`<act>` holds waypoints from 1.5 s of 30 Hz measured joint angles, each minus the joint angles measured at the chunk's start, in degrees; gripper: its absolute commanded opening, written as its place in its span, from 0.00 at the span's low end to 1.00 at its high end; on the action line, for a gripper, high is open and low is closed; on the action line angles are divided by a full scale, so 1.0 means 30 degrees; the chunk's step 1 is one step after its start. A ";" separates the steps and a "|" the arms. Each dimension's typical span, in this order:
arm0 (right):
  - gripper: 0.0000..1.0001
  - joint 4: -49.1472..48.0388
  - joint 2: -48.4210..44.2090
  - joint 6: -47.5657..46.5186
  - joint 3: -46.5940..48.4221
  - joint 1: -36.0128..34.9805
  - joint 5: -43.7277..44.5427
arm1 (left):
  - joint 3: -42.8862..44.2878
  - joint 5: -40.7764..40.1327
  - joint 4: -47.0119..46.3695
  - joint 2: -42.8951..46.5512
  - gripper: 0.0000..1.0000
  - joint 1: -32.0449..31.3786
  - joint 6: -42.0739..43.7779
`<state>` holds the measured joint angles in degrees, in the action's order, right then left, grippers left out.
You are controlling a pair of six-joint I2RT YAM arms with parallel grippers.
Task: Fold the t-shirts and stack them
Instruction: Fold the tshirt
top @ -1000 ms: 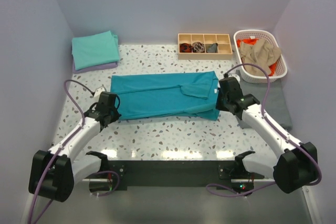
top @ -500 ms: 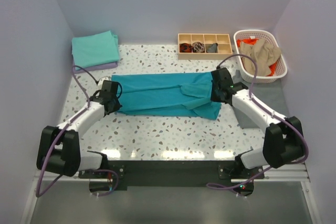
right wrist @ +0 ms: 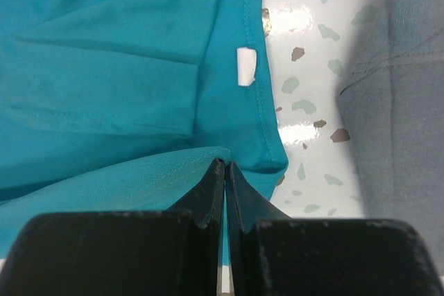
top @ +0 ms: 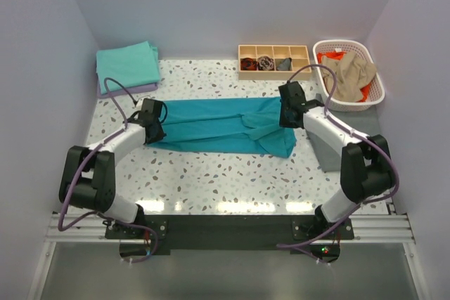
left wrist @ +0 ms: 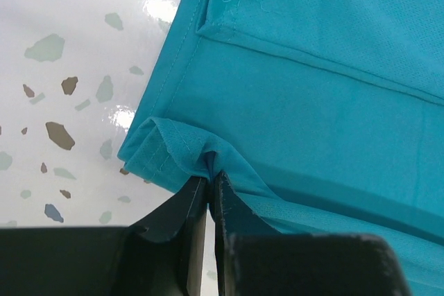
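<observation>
Left wrist view: my left gripper (left wrist: 208, 184) has its fingers pinched together on a small raised fold at the hem corner of the deep teal t-shirt (left wrist: 312, 102), the stitched edge bunching just above the tips. On the other side my right gripper (right wrist: 225, 169) is clamped the same way on a teal edge, close below the white label (right wrist: 245, 66) sewn inside the seam. From above, that shirt lies lengthwise across the middle of the speckled table (top: 232, 180), mostly flat, with a rumpled sleeve flap folded over towards its right end. Bare tabletop runs along the near side of it, and a narrower strip lies behind. A grey cloth (right wrist: 409, 102) lies just beside its right end. At the far left corner a folded aqua-green shirt (top: 126, 64) rests on a lavender one (top: 130, 90). The wooden tray (top: 275, 74) at the back holds small dark items I cannot identify, and the white basket (top: 373, 93) holds a tan shirt (top: 348, 69) over an orange one (top: 332, 55).
</observation>
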<state>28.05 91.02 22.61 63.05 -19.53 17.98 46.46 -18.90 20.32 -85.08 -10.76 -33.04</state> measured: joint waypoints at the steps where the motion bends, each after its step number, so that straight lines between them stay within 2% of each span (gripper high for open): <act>1: 0.00 -0.0087 0.0240 -0.0058 0.0153 0.0036 0.0058 | 0.0124 0.0000 -0.0029 -0.0219 0.16 0.0029 0.0080; 3: 0.00 -0.0233 0.0823 -0.0146 0.0605 0.0080 0.0131 | 0.0430 -0.0007 -0.0066 -0.0670 0.23 0.0117 0.0248; 4: 0.00 -0.0342 0.1166 -0.0204 0.0874 0.0109 0.0146 | 0.0554 -0.0022 -0.0095 -0.0860 0.46 0.0168 0.0328; 5: 0.15 -0.0452 0.1464 -0.0248 0.1100 0.0117 0.0182 | 0.0634 -0.0036 -0.0109 -0.0984 0.60 0.0197 0.0423; 7: 0.16 -0.0590 0.2251 -0.0313 0.1778 0.0160 0.0255 | 0.0838 -0.0182 -0.0109 -0.1239 0.87 0.0270 0.0750; 8: 0.17 -0.0670 0.2594 -0.0357 0.2106 0.0182 0.0335 | 0.0991 -0.0321 -0.0036 -0.1370 0.91 0.0321 0.0838; 10: 0.29 -0.1027 0.3060 -0.0452 0.2528 0.0211 0.0546 | 0.1377 -0.0831 0.0160 -0.1668 0.98 0.0393 0.0903; 11: 0.41 -0.1188 0.3111 -0.0481 0.2586 0.0226 0.0707 | 0.1596 -0.1151 0.0321 -0.1785 0.98 0.0423 0.0896; 12: 0.42 -0.1304 0.3111 -0.0525 0.2623 0.0255 0.0838 | 0.1843 -0.1435 0.0583 -0.1865 0.98 0.0466 0.0882; 20: 0.43 -0.1763 0.2295 -0.1049 0.2994 0.0321 0.1020 | 0.2565 -0.1603 0.1545 -0.0641 0.98 0.0729 0.0947; 23: 0.44 -0.1661 0.1814 -0.1035 0.2987 0.0321 0.0313 | 0.2557 -0.0182 0.1479 0.0277 0.92 0.0729 0.1406; 26: 0.44 -0.1632 0.1333 -0.0874 0.2929 0.0321 -0.0430 | 0.2550 0.2375 0.1056 0.0656 0.91 0.0678 0.1960; 29: 0.44 -0.1639 0.1005 -0.0714 0.2761 0.0321 -0.1005 | 0.2550 0.4561 0.0882 0.0080 0.91 0.0350 0.2499; 35: 0.44 -0.1537 0.0852 -0.0539 0.2135 0.0321 -0.1763 | 0.2433 0.6295 0.0962 -0.2178 0.91 -0.0481 0.3075; 41: 0.44 -0.1377 0.0845 -0.0503 0.1719 0.0321 -0.1960 | 0.2404 0.6681 0.1100 -0.2470 0.91 -0.0510 0.3432; 45: 0.44 -0.1239 0.0845 -0.0474 0.1654 0.0321 -0.2076 | 0.2652 0.6025 0.1253 -0.3096 0.91 -0.0525 0.3541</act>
<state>24.34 93.56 21.19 68.01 -18.57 11.75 54.41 -0.82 24.08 -94.37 -12.34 -22.41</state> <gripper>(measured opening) 0.440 0.910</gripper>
